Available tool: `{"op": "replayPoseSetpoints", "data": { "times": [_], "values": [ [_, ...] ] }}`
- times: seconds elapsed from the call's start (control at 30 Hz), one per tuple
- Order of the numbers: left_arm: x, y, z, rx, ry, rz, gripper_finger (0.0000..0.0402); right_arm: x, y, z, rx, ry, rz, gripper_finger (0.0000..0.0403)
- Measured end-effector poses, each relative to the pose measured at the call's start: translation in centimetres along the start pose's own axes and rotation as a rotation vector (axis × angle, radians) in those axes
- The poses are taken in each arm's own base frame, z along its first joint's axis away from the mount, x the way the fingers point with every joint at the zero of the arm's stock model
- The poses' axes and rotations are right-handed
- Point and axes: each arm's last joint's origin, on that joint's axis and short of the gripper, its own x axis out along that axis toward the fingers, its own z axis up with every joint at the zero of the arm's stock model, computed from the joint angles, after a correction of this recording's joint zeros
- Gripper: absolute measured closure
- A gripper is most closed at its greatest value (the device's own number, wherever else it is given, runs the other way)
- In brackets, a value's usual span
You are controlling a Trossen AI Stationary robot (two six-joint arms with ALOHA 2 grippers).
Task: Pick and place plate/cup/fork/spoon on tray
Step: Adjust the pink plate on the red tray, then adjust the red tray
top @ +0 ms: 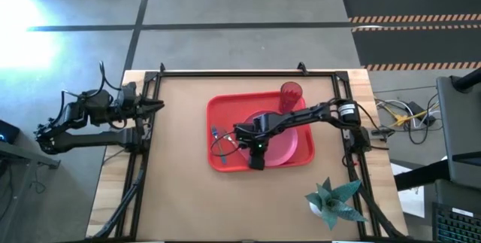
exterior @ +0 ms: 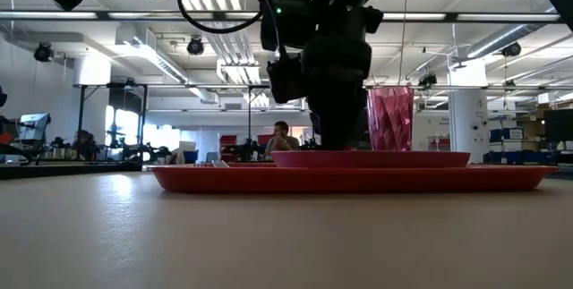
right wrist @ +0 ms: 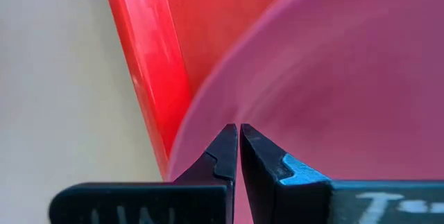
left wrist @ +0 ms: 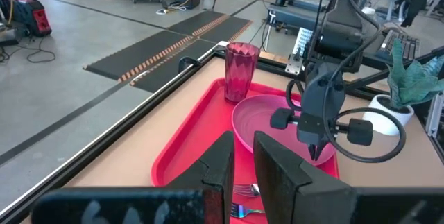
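Pressing together, tip against tip, the right gripper (right wrist: 236, 135) has its dark fingers (right wrist: 220, 156) closed on nothing, poised right over the plate's (right wrist: 333, 78) smooth pink rim, beside the tray's (right wrist: 149, 64) glossy red wall. From above, that right gripper (top: 256, 151) sits at the plate's (top: 282, 149) near-left edge, the arm stretched in across the tray (top: 218, 115).

The round, flat plate lies inside the big rectangular tray with its rounded corners and raised rim. The cup (top: 291, 95), a ribbed translucent dark-red tumbler, stands upright at the tray's far edge, just beyond the plate. The fork (left wrist: 244, 191), silver tines showing, lies on the tray's left part with the bluish spoon (top: 216, 132) close by it.

Over at the counter's (top: 173, 190) left edge waits the left gripper (top: 156, 105), its blocky fingers (left wrist: 216, 172) nearly together, a thin slit between them, holding nothing. A spiky green paper plant (top: 331, 200) sits at the counter's near-right corner.
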Motion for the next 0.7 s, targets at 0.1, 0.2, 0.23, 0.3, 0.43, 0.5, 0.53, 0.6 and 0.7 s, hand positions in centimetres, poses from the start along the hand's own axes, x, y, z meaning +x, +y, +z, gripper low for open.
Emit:
{"op": "replayPoseSetpoints", "data": {
  "times": [0.1, 0.2, 0.23, 0.3, 0.43, 0.5, 0.53, 0.6, 0.7],
  "values": [
    [0.0, 0.0, 0.0, 0.000, 0.000, 0.000, 0.0364, 0.1, 0.1, 0.5, -0.015, -0.049, 0.009, 0.0394],
    [0.0, 0.0, 0.0, 0.000, 0.000, 0.000, 0.0364, 0.1, 0.2, 1.2, -0.021, -0.115, 0.022, 0.0394],
    [0.0, 0.0, 0.0, 0.000, 0.000, 0.000, 0.0364, 0.0, 0.2, 1.4, -0.016, -0.133, 0.026, 0.0394],
    [0.0, 0.0, 0.0, 0.000, 0.000, 0.000, 0.0364, 0.0, 0.3, 1.6, -0.017, -0.154, 0.032, 0.0394],
    [0.0, 0.0, 0.0, 0.000, 0.000, 0.000, 0.0364, 0.0, 0.2, 1.4, -0.007, -0.140, 0.029, 0.0394],
    [0.0, 0.0, 0.0, 0.001, 0.001, 0.000, 0.0364, 0.0, 0.2, 1.3, -0.006, -0.126, 0.016, 0.0394],
    [0.0, 0.0, 0.0, 0.001, 0.001, 0.000, 0.0364, -0.3, 0.2, 1.2, -0.008, -0.124, -0.003, 0.0394],
    [0.0, 0.0, 0.0, 0.001, 0.001, 0.000, 0.0364, -1.1, 0.3, 0.9, -0.012, -0.126, -0.051, 0.0394],
    [0.0, 0.0, 0.0, 0.001, 0.001, 0.000, 0.0364, -3.5, 0.7, 0.5, -0.013, -0.174, -0.131, 0.0394]
  ]
}}
